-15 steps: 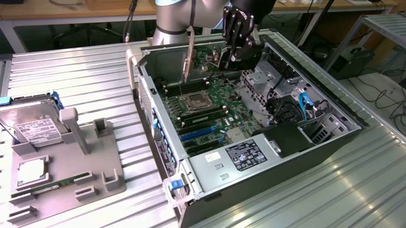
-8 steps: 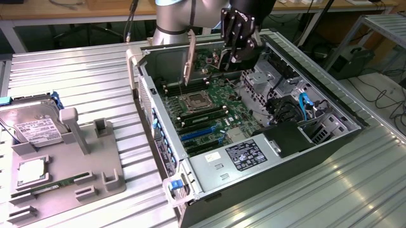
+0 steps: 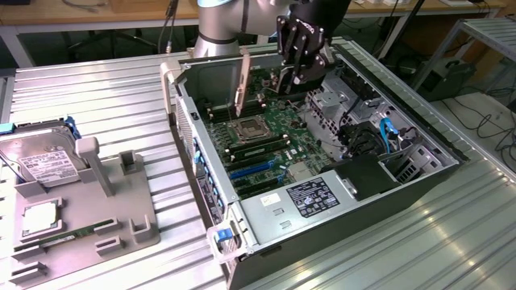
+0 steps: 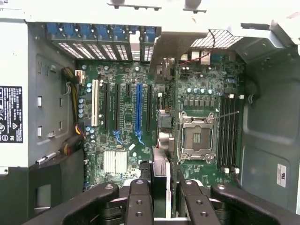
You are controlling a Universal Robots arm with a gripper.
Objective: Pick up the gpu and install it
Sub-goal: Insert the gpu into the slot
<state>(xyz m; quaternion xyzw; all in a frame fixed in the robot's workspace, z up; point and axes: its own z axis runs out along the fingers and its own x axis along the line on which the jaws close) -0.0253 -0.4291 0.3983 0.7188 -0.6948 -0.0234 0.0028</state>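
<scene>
- Ribbed metal table point(image 3: 105, 90) under everything; wooden benches and cables behind, far side.
- Open computer case point(image 3: 419, 130) lies on its side mid-table, motherboard point(image 3: 270, 136) facing up.
- Robot arm comes in from the far side; gripper point(image 3: 300, 75) hangs over the far end of the case, above the board.
- gpu point(image 3: 241, 84) held on edge above the motherboard, pale bracket strip visible on the exterior view's left of the gripper; not seated in a slot yet.
- Wrist view: black fingers point(image 4: 138, 199) closed on a thin card edge point(image 4: 160, 176) running between them, so gripper is clamped on the gpu.
- Same view: blue slot point(image 4: 138, 112) and white slot point(image 4: 95, 108) on the board, both bare; CPU socket point(image 4: 197, 137) open with metal frame; heatsink point(image 4: 115, 161) near the slots.
- Power supply point(image 3: 310, 196) with black label at the near end of the case; blue cables point(image 3: 387, 136) on the exterior view's right inside.
- Grey parts holder point(image 3: 89, 205) on the exterior view's left of the case, well apart from it.
- Hard drive point(image 3: 45, 158) with white label stands in the holder; memory stick point(image 3: 69, 235) lies along its near edge; silver chip point(image 3: 38, 217) in a recess between them.
</scene>
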